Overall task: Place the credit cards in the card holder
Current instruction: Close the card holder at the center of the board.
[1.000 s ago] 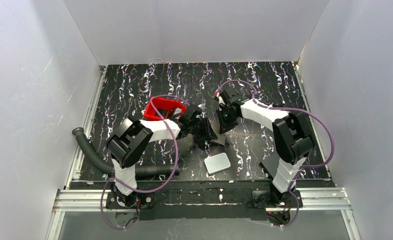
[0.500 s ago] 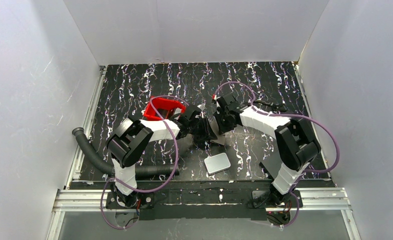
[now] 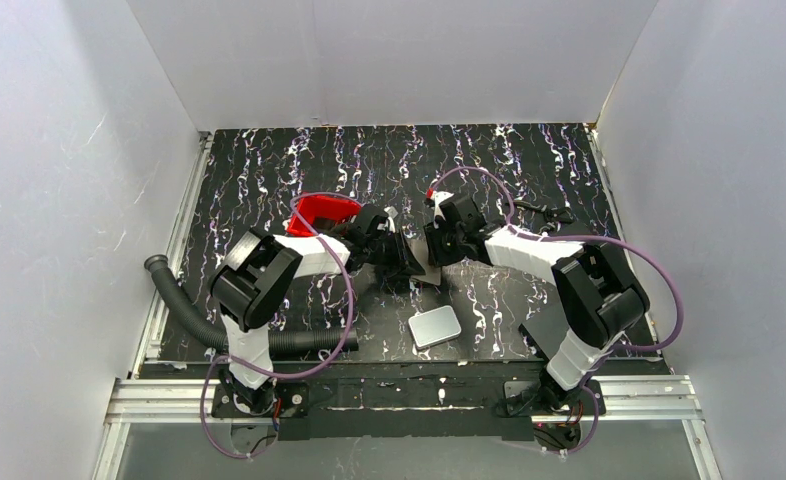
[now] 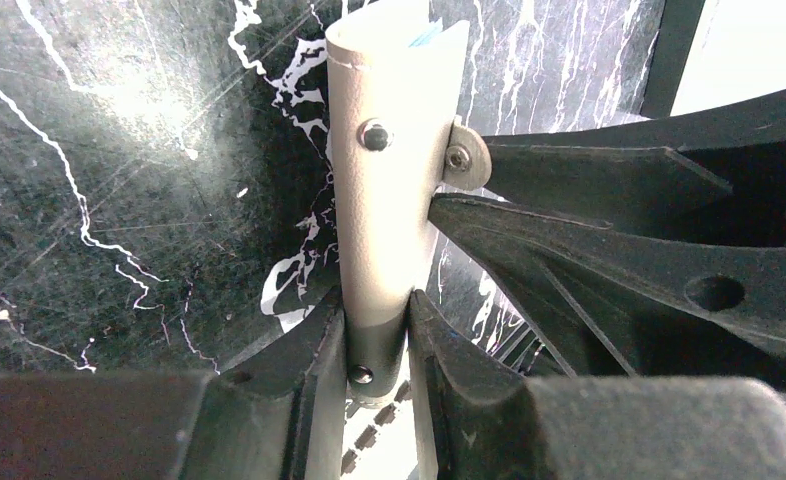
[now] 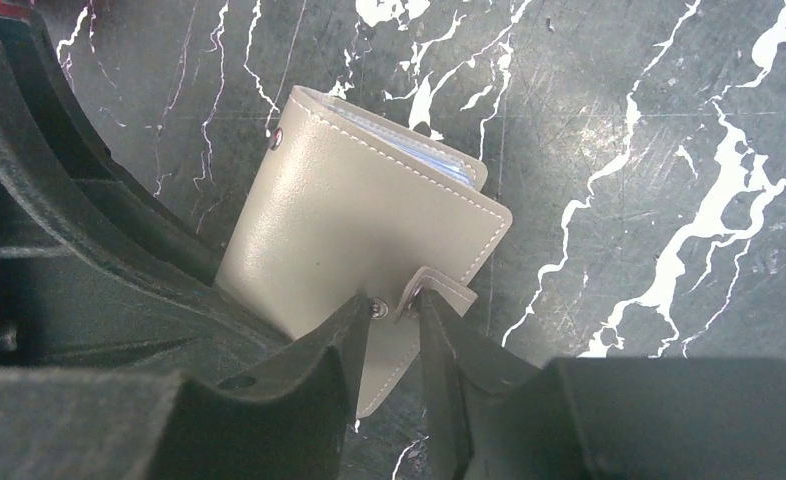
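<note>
The card holder [image 5: 359, 220] is a grey-beige stitched pouch standing on edge above the black marbled table. My left gripper [image 4: 377, 305] is shut on its lower edge [image 4: 384, 200]. Pale blue credit cards [image 5: 419, 148] peek out of its open top side. My right gripper [image 5: 396, 305] straddles the holder's snap tab [image 5: 439, 290] with its jaws a little apart; one finger touches the snap stud, the other the bent tab. From above, both grippers meet at mid-table, left [image 3: 401, 262] and right [image 3: 431, 250], with the holder [image 3: 432, 274] between them.
A white rounded slab [image 3: 435, 327] lies near the front, just below the grippers. A red tray [image 3: 321, 210] sits behind the left arm. A black flat sheet [image 3: 541, 332] lies by the right arm's base. A black ribbed hose [image 3: 184, 310] curves along the left edge.
My right gripper has swung left and down onto the card holder's tab, and its jaws have parted. The left gripper has kept its grip, shifting slightly to the left.
</note>
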Available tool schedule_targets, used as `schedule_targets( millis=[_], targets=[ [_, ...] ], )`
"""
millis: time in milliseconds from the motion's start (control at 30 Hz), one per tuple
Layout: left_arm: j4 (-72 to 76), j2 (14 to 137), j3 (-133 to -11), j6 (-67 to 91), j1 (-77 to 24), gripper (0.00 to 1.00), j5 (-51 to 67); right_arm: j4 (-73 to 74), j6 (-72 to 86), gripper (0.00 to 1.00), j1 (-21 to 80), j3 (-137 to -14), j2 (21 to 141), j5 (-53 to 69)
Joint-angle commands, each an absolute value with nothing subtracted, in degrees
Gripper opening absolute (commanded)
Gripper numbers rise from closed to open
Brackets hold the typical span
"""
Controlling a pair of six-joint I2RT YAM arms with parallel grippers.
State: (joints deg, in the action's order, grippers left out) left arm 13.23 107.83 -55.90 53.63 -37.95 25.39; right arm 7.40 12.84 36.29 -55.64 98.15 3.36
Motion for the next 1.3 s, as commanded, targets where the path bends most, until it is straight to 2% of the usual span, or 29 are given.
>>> schedule_targets(
  millis=[0, 333, 600, 767, 833, 933, 1000, 1100, 1167, 1233, 1267],
  targets=[
    [17.8, 109.5, -56.2, 53.0, -41.3, 0.00, 32.2, 1.1, 17.6, 0.40, 41.7, -50.5, 110.7, 19.1],
    [18.2, 109.8, -55.6, 53.2, -41.3, 0.00, 32.9, 9.9, 15.9, 0.41, 41.4, -56.0, 109.3, 22.2],
    [18.3, 106.8, -51.3, 53.4, -40.9, 0.00, 25.9, 21.3, 15.5, 0.75, 37.1, -57.9, 97.8, 18.4],
    [18.2, 106.2, -50.0, 53.1, -40.9, 0.00, 23.4, 22.9, 15.2, 0.78, 37.2, -59.6, 91.9, 13.0],
    [18.1, 106.3, -50.2, 53.7, -40.9, 0.00, 23.2, 19.6, 15.4, 0.72, 37.2, -57.9, 89.3, 10.2],
    [17.2, 106.0, -50.7, 54.3, -40.9, 0.00, 22.8, 15.0, 16.1, 0.51, 37.9, -56.4, 86.0, 7.2],
    [16.2, 105.6, -51.0, 54.2, -40.9, 0.00, 22.0, 14.1, 17.4, 0.48, 38.2, -55.7, 84.1, 2.3],
    [15.4, 105.2, -50.9, 54.1, -40.9, 0.00, 21.3, 20.3, 22.1, 0.23, 38.3, -57.7, 83.9, -7.6],
    [15.2, 105.4, -51.1, 54.0, -40.9, 0.00, 21.3, 21.9, 25.0, 0.22, 39.0, -57.5, 83.2, -9.9],
    [15.2, 105.7, -51.2, 54.1, -40.8, 0.00, 21.3, 22.2, 27.6, 0.32, 39.4, -56.5, 82.7, -11.7],
    [15.2, 105.8, -51.3, 54.1, -40.8, 0.00, 21.4, 22.9, 27.8, 0.32, 39.5, -56.7, 83.3, -12.4]
  ],
)
